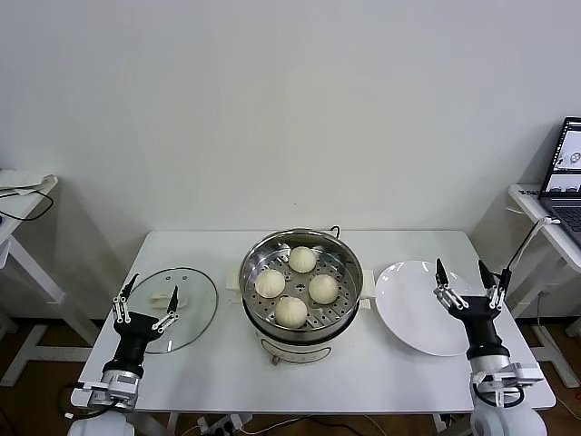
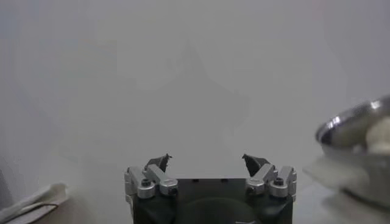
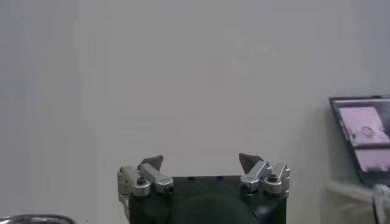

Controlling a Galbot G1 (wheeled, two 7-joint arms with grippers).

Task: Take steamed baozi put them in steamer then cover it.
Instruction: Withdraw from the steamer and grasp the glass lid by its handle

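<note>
Several cream-white pleated baozi [image 1: 291,311] lie on the perforated tray inside the shiny steel steamer [image 1: 345,263] at the table's middle. Its rim with one bun also shows in the left wrist view as the steamer [image 2: 350,125]. The clear glass cover [image 1: 195,295] with a white handle lies flat on the table to the steamer's left. My left gripper [image 1: 145,303] points forward, about level, open and empty, over the cover's near left edge; in its wrist view the left gripper [image 2: 207,161] faces the wall. My right gripper [image 1: 467,276], about level and open with nothing in it, stands over the near right part of the white plate. The right gripper [image 3: 201,162] faces the wall too.
An empty flat white plate [image 1: 408,304] lies right of the steamer. Both arms reach over the white table's near edge. A laptop [image 1: 567,168] sits on a side table at far right, and another side table [image 1: 18,213] stands at far left.
</note>
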